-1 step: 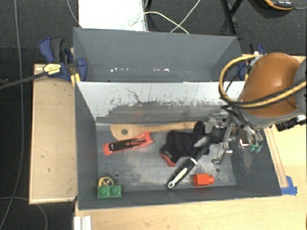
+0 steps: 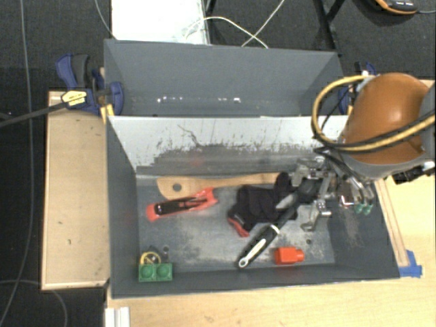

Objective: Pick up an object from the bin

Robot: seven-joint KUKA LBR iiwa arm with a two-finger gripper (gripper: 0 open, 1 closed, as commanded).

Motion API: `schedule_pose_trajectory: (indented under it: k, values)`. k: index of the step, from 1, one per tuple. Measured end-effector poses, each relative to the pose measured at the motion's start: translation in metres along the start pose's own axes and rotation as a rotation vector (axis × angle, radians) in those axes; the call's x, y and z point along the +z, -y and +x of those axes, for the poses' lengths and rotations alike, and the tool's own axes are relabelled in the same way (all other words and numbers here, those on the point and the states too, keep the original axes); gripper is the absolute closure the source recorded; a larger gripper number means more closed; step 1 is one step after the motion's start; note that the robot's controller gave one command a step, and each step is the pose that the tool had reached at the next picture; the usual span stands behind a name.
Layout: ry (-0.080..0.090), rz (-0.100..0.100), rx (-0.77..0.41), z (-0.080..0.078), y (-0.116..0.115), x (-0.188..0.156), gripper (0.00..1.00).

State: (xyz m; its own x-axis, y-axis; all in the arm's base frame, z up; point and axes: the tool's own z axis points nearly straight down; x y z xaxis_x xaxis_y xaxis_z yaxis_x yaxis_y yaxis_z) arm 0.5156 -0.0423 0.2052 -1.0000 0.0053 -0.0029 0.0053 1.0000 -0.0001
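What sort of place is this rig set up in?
Most likely a robotics lab's grasping test cell: a grey metal bin holding unrelated odds and ends, such as a wooden spatula and a green toy brick, with the arm's gripper inside it and loose cables on dark carpet.

black cloth beside wooden spoon

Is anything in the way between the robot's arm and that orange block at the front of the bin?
Nothing visible covers the orange block; it lies bare on the bin floor, just in front of the arm's end. A black-and-white tool lies close on its left, and a black cloth sits behind.
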Motion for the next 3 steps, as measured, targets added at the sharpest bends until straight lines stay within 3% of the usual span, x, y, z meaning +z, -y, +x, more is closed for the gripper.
schedule_pose_trajectory:
  k: [1,2,3]
  values:
    - [-0.005,-0.001,-0.114,-0.055,0.012,0.139,0.00]
    - [0.012,0.001,-0.170,-0.070,0.013,0.135,0.00]
    - [0.000,-0.002,-0.120,-0.057,0.012,0.135,0.00]
